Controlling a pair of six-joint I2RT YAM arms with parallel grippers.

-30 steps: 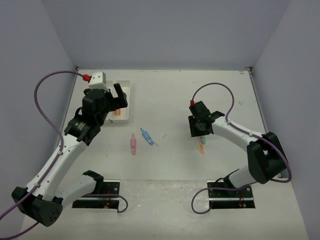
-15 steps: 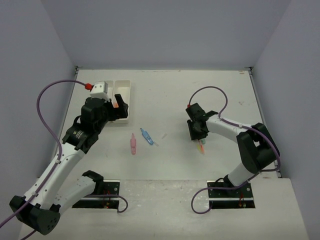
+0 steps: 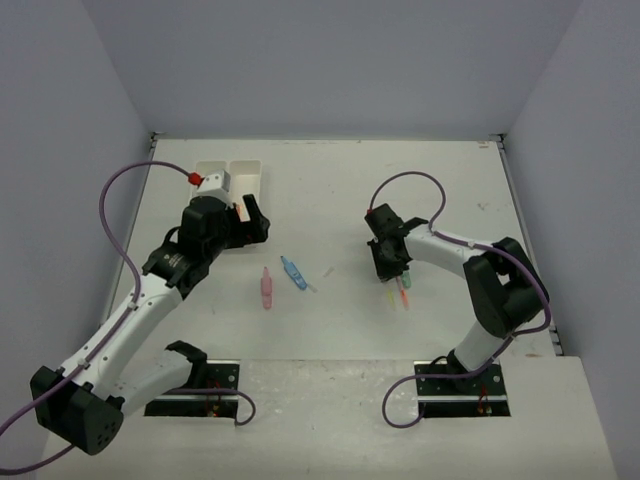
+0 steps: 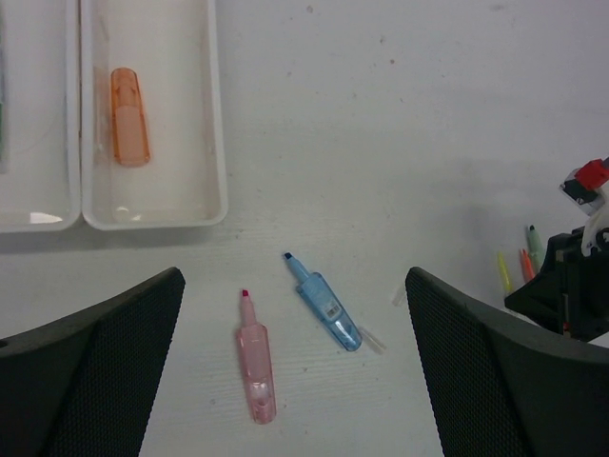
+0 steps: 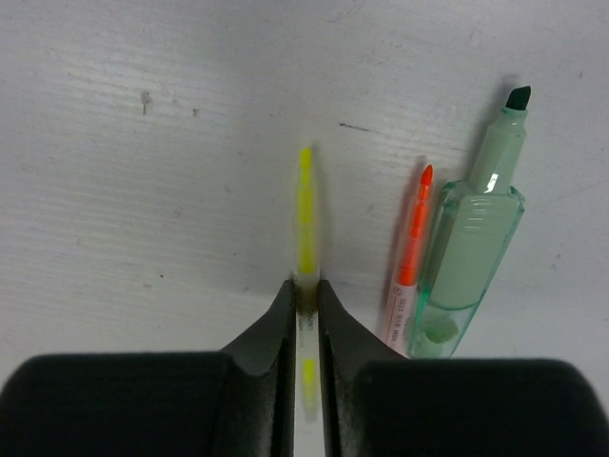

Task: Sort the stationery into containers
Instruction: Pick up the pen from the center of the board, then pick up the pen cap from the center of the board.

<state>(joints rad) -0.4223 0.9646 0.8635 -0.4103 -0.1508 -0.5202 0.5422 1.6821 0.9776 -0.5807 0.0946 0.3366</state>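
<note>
The slim yellow marker (image 5: 305, 205) is pinched between the fingers of my right gripper (image 5: 304, 293), which are closed tight on it. Its tip is blurred and its rear end is hidden behind my jaws. Just beside it a thin orange marker (image 5: 412, 243) and a green highlighter (image 5: 474, 238) lie touching on the table (image 5: 143, 190), in its right half. My left gripper (image 3: 250, 224) is spread wide and holds nothing, above a pink highlighter (image 4: 255, 367) and a blue highlighter (image 4: 324, 303) mid-table. The 2 white trays (image 4: 217, 143) sit near the far-left corner. The right tray holds 1 orange piece (image 4: 128, 116); the left tray is cut off, and I cannot make out its contents.
</note>
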